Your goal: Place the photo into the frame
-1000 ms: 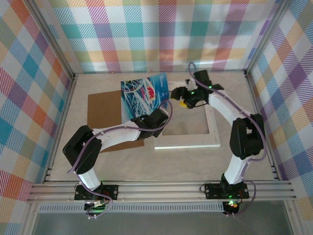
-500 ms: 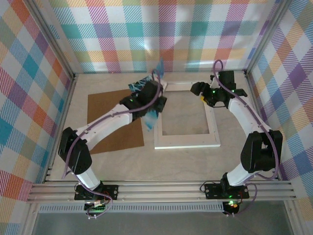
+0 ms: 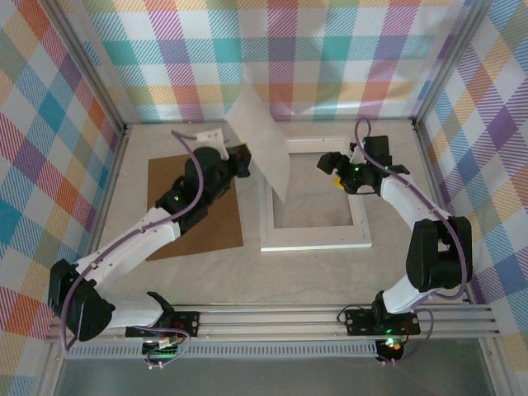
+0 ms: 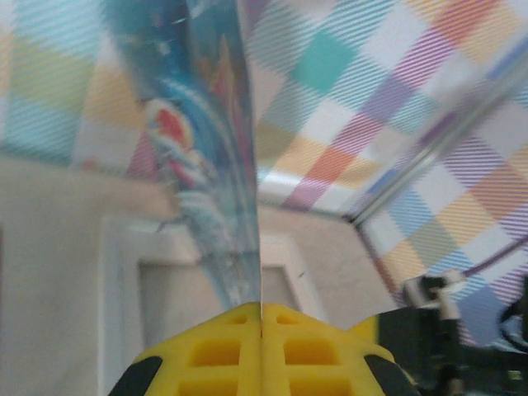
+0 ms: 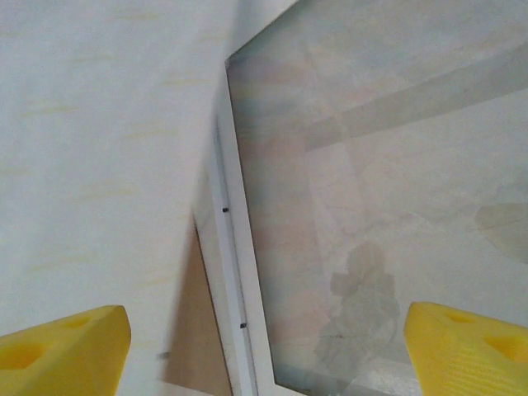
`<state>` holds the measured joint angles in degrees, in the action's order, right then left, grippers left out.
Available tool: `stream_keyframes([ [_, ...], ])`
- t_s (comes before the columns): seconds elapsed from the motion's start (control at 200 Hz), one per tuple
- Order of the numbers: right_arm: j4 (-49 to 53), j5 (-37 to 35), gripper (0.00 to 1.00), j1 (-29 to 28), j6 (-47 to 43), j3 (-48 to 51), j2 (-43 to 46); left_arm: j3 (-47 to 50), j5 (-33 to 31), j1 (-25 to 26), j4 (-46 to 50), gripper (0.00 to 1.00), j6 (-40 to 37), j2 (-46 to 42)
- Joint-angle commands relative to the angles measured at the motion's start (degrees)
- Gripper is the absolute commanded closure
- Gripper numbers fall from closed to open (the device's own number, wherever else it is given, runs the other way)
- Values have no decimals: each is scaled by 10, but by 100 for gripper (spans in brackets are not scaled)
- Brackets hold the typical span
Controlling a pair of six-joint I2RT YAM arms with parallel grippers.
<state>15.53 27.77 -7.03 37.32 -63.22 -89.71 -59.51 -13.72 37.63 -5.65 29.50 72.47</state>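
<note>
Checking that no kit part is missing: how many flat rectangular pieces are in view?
3. The photo is held up off the table by the left gripper; the frame lies on the table; the brown board lies left of it. Others may be hidden.

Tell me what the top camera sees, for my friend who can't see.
The left gripper holds the photo up, pale back showing, above the left side of the white frame. The right gripper hovers open over the frame's far right corner. A brown board lies at left.
</note>
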Motion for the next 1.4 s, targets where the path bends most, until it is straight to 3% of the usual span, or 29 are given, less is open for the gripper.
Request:
stream_keyframes([
  [0.0,-64,40,14,0,39,27,18,77,-63,-4,-26,100,150,-19],
  [0.255,-79,10,14,-65,62,68,12,191,-112,2,36,100,304,-69],
  [0.435,-106,-12,14,-114,103,107,-3,191,-152,25,91,100,385,-63],
  [0.65,-154,-26,15,-168,144,140,-22,201,-151,45,121,100,477,-60],
  [0.95,-190,-5,16,-176,177,132,-63,238,-176,47,133,100,537,-137],
  [1.4,-310,35,16,-212,254,117,-131,263,-167,47,110,100,574,-171],
])
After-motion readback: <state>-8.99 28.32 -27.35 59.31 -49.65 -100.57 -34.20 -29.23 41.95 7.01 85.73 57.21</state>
